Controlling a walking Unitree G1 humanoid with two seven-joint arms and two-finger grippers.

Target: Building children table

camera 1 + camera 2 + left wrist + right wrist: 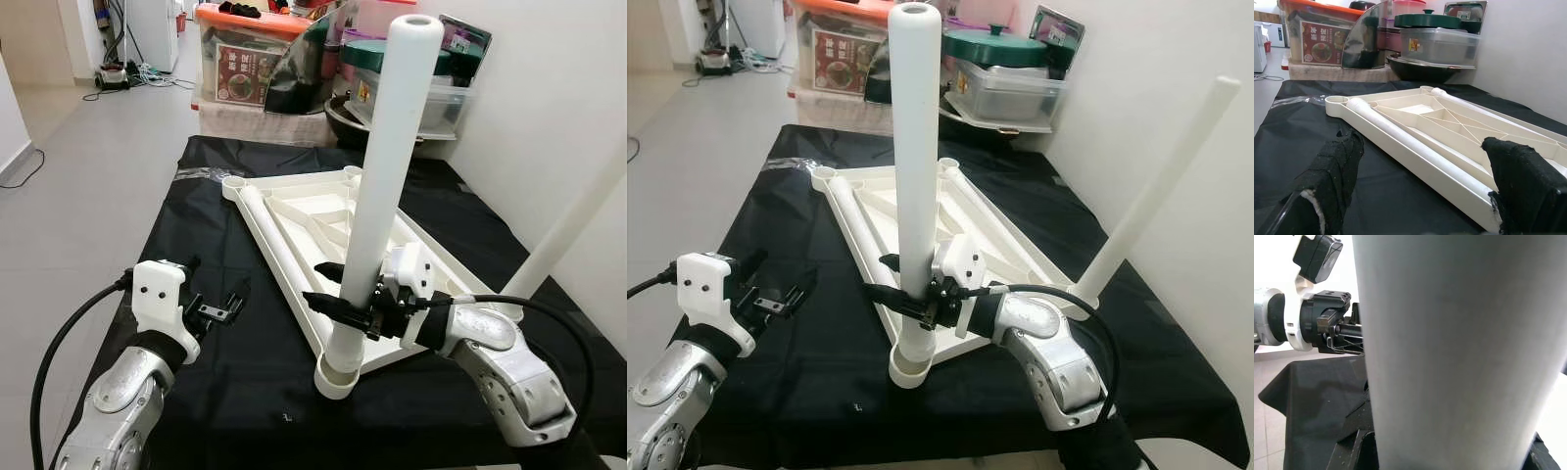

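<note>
Black cloth covers the work surface and bears everything w/ the task. On it lies the white tabletop, upside down, ribs up, round leg sockets at its corners. One white leg stands upright in the near corner socket, top end open, tilted slightly. A second leg is already seated at the right-hand corner and slants up toward the wall. Another leg lies flat inside the tabletop along its left rail.

Behind the cloth, storage stuff is stacked against the wall: a clear plastic bin w/ orange lid, printed food label showing through its side, contents otherwise hard to tell; a clear lidded tub w/ a green pot lid on top; a dark bowl or wok under it.

Right gripper is clamped on the upright leg low down, just above the socket, fingers on either side of the tube; right wrist view has the leg right up against the lens. Left gripper hovers over the cloth just left of the tabletop, apart from it, fingers spread wide, holding nothing.
</note>
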